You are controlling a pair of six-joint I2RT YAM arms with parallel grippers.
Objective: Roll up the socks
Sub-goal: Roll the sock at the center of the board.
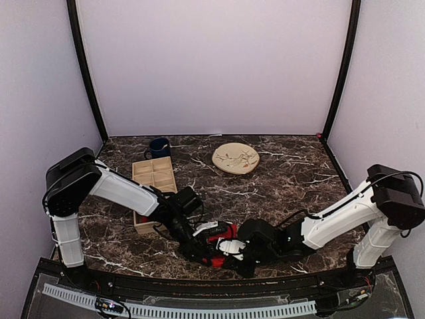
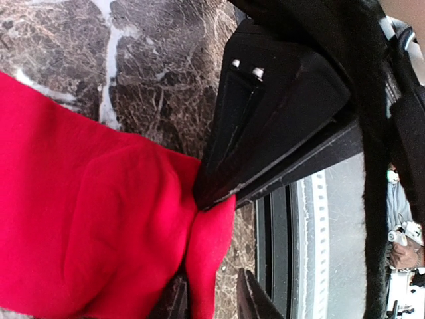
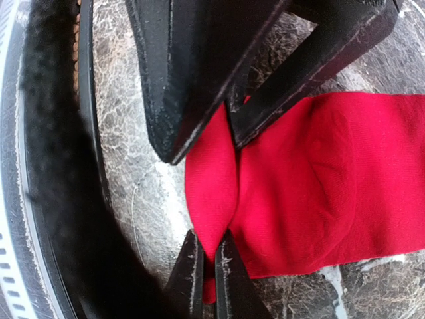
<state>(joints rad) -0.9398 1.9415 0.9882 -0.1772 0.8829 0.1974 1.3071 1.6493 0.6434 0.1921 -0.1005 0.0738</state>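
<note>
The red socks [image 1: 223,232] lie bunched near the table's front edge, between the two grippers. In the right wrist view my right gripper [image 3: 209,276] is shut on a thin fold at the edge of the socks [image 3: 319,179]. My left gripper [image 2: 214,300] faces it from the other side. Its fingers stand apart, with the edge of the socks [image 2: 99,219] against one finger and bare marble before the other. The right gripper's black fingers [image 2: 265,126] pinch the same fold from above in the left wrist view. I cannot tell the two socks apart in the bundle.
A round beige plate [image 1: 236,158] sits at the back centre. A wooden compartment tray [image 1: 154,174] and a dark blue mug [image 1: 159,147] stand at the back left. The table's black front rail [image 2: 279,226] runs right beside the grippers.
</note>
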